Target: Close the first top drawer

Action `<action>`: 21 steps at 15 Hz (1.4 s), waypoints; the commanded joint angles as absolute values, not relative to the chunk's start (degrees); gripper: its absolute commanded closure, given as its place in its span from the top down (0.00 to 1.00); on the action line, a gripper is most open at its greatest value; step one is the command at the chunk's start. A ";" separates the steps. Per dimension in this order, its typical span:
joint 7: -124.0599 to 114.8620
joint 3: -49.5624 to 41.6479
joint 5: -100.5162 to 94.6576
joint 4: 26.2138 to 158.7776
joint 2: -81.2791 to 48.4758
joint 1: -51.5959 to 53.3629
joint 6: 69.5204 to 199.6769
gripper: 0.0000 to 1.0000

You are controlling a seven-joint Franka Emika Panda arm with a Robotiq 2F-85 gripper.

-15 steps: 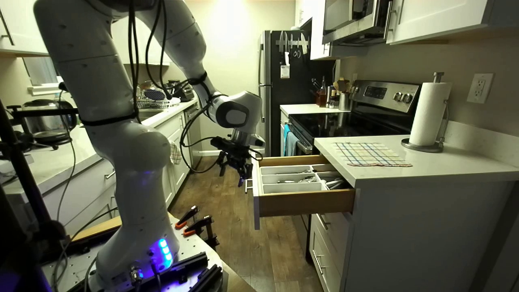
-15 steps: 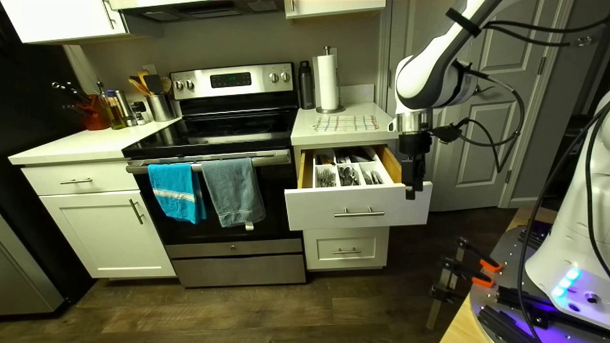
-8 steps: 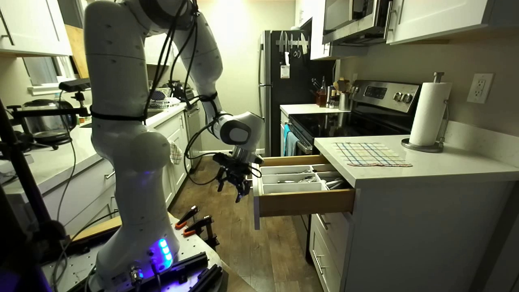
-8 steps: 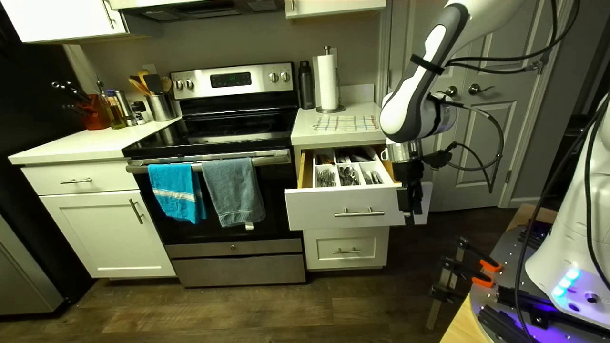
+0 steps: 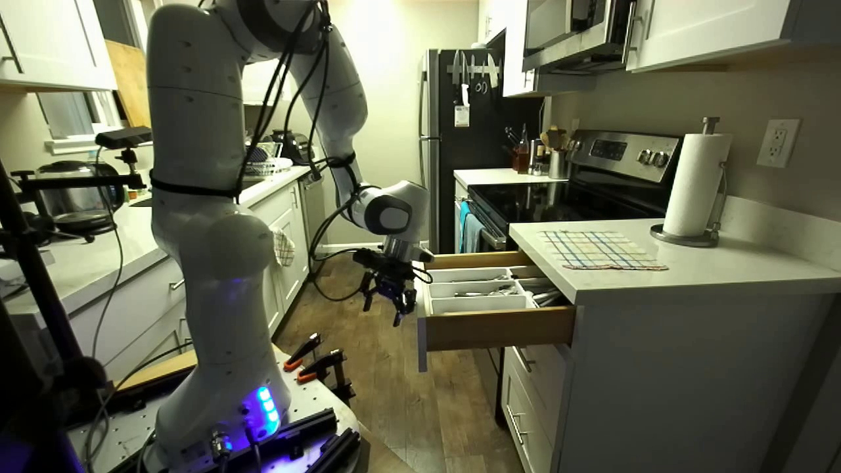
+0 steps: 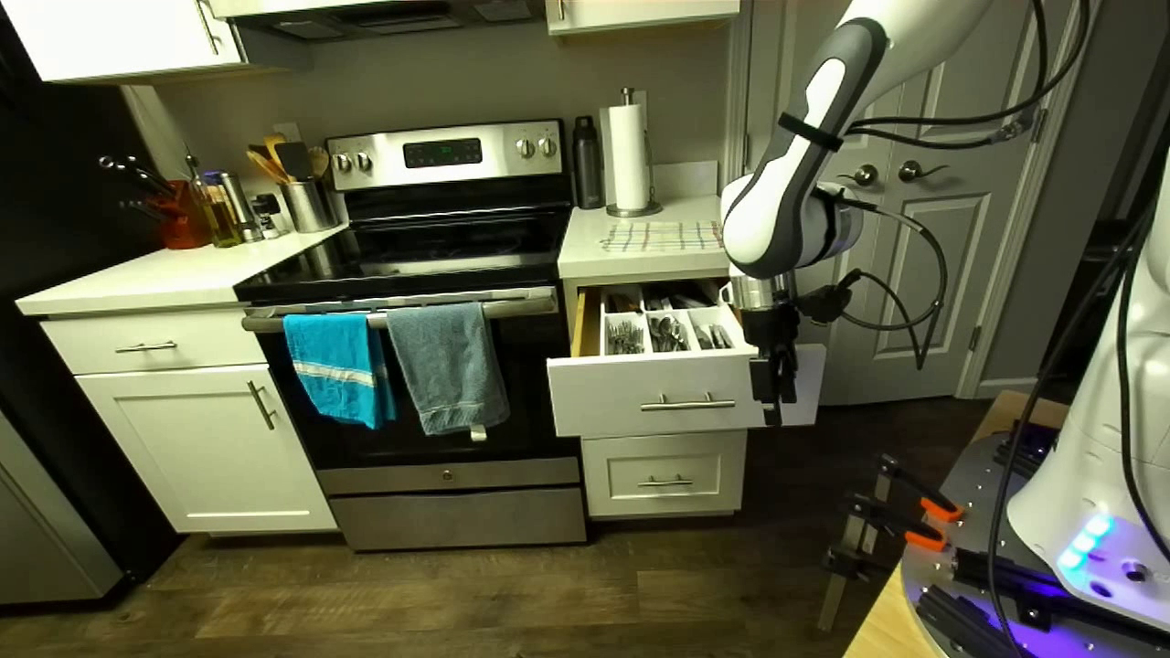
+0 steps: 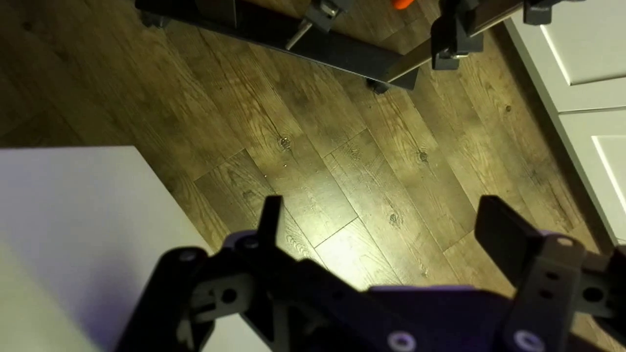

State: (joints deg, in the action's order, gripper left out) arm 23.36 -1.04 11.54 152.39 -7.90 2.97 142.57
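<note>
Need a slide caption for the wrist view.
Black two-finger gripper, jaws apart, over brown wood-plank floor, beside the flat white drawer front.

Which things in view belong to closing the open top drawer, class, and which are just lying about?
Part of the job:
top drawer, pulled open
its bar handle
cutlery tray inside it
gripper, open

Just lying about:
paper towel roll, standing
checked cloth, lying flat
bright blue towel, hanging
grey-blue towel, hanging
dark bottle, standing

Brown plank floor [image 6: 366, 589], pale wall [image 5: 387, 98]
</note>
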 commanded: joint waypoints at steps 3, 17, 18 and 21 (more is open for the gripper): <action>26.92 -0.51 12.78 149.94 -8.45 -2.00 142.99 1.00; 32.24 -3.43 12.94 142.94 -8.91 -9.88 148.82 1.00; 31.92 -3.20 12.90 143.08 -9.20 -9.75 149.38 1.00; 32.27 -1.88 13.81 143.21 -10.69 -9.40 147.20 1.00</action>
